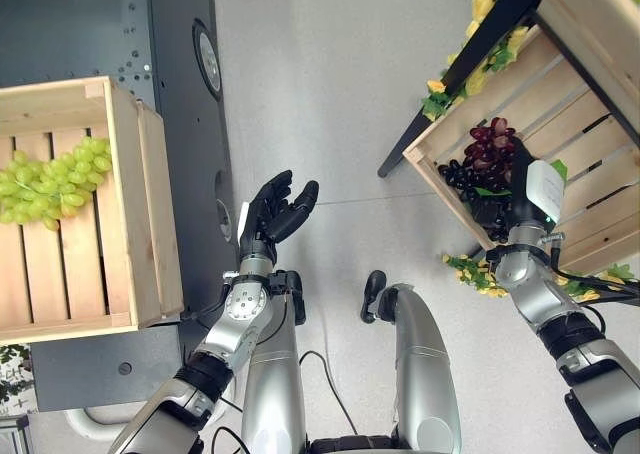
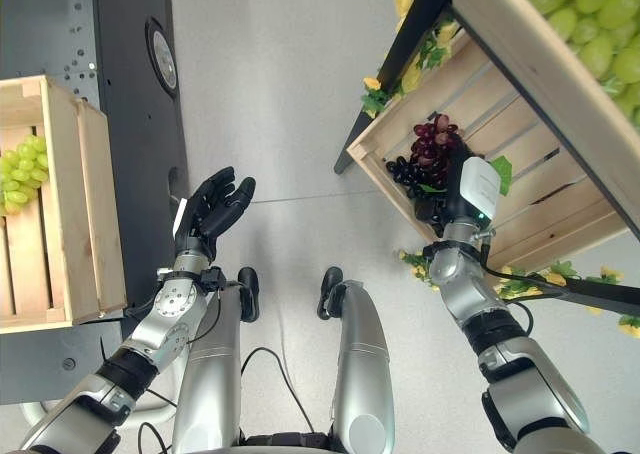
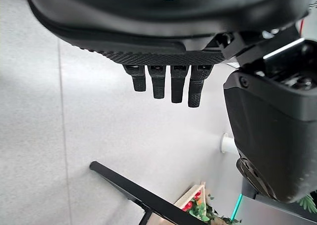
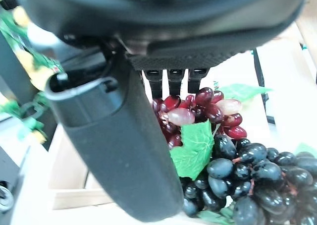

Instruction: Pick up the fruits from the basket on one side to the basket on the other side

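Right wrist view: no legible writing near red grapes (image 4: pixel 198 108).

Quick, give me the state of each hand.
Left hand: open, holding nothing, raised over the floor.
Right hand: in the crate at the grapes; grip cannot be told.

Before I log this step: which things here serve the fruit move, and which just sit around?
Job:
red grapes
black grapes
green grapes
right crate
left crate
right hand, reaching into the right crate
left hand, open and empty

Lying about:
leaf garland
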Motion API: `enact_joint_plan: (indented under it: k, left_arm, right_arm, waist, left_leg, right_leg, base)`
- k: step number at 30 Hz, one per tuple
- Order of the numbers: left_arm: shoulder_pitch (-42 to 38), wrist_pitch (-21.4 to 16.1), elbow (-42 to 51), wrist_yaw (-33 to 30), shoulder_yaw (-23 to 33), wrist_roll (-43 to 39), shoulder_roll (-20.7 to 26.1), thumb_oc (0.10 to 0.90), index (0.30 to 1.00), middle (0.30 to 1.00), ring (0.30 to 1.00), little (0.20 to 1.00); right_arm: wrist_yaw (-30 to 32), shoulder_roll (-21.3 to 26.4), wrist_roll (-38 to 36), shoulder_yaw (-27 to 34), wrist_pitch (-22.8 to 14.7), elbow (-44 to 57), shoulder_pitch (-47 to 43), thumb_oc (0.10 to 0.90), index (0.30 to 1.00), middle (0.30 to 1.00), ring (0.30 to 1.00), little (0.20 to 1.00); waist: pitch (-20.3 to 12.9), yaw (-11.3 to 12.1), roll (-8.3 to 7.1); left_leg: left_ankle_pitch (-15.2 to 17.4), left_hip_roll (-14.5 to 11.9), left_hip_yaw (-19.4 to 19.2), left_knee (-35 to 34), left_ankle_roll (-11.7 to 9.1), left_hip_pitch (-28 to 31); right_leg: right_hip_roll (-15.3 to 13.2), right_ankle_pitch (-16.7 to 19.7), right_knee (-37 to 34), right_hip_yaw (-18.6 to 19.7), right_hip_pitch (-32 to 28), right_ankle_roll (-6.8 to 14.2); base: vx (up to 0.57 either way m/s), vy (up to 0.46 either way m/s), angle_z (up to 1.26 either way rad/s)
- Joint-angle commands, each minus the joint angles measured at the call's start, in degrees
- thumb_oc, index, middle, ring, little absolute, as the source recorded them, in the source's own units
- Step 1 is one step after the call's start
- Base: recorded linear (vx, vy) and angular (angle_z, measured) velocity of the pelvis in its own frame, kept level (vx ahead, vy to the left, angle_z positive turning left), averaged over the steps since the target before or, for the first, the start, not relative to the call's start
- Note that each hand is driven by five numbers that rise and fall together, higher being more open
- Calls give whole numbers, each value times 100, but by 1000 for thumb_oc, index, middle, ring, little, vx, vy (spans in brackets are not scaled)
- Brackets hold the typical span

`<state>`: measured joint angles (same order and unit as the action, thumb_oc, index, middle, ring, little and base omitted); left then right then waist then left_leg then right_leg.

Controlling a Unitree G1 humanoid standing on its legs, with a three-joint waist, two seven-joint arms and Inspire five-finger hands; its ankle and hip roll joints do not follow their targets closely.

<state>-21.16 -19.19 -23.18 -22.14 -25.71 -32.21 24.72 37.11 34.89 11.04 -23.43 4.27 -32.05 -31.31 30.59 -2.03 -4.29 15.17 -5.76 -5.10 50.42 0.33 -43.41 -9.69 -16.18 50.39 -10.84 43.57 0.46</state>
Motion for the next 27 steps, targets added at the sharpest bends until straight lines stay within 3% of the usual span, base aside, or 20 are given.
enact_joint_plan:
  k: [1, 10, 17, 23, 27]
  left_arm:
    - [-168, -547, 427, -112, 52, 306, -386, 800, 900, 900, 900, 900]
    - [7, -598, 169, -72, 112, 207, -495, 800, 900, 900, 900, 900]
    - [285, -553, -9, -176, 226, 301, -544, 800, 900, 900, 900, 900]
    - [563, -437, -96, -384, 350, 699, -424, 800, 900, 900, 900, 900]
    - [797, -513, -110, -541, 467, 1020, -302, 800, 900, 900, 900, 900]
  right_arm:
    - [128, 357, 631, 39, -435, 549, -163, 800, 900, 900, 900, 900]
    - [161, 12, 838, -99, -493, 702, 273, 800, 900, 900, 900, 900]
    - [-52, -246, 1005, -148, -802, 770, 816, 800, 900, 900, 900, 900]
    - [-367, -378, 1079, -337, -1098, 1013, 1344, 800, 900, 900, 900, 900]
    - [-466, -467, 1062, -468, -1302, 1150, 1689, 800, 900, 900, 900, 900]
  waist:
    - [-79, 14, 200]
    - [-79, 0, 222]
    - [-79, 33, 218]
    - [-250, 129, 229]
    - [-545, 204, 262]
  left_leg:
    - [524, 151, -537, -448, 418, 825]
    - [393, 138, -593, -868, 376, 1453]
    - [294, 164, -625, -1238, 333, 2076]
    - [-44, 275, -547, -1996, 199, 2661]
    - [-408, 409, -396, -2921, 60, 3129]
  right_leg:
    - [256, -4, -259, -75, -643, -88]
    - [205, -3, -574, -68, -1239, -105]
    - [118, -1, -862, -95, -1848, -105]
    - [92, 203, -1606, -127, -2473, 16]
    - [187, 452, -2579, -210, -3040, 132]
  base:
    - [2, -7, -5]
    - [12, -4, -2]
    - [55, -4, 0]
    - [86, -39, 11]
    - [100, -46, 18]
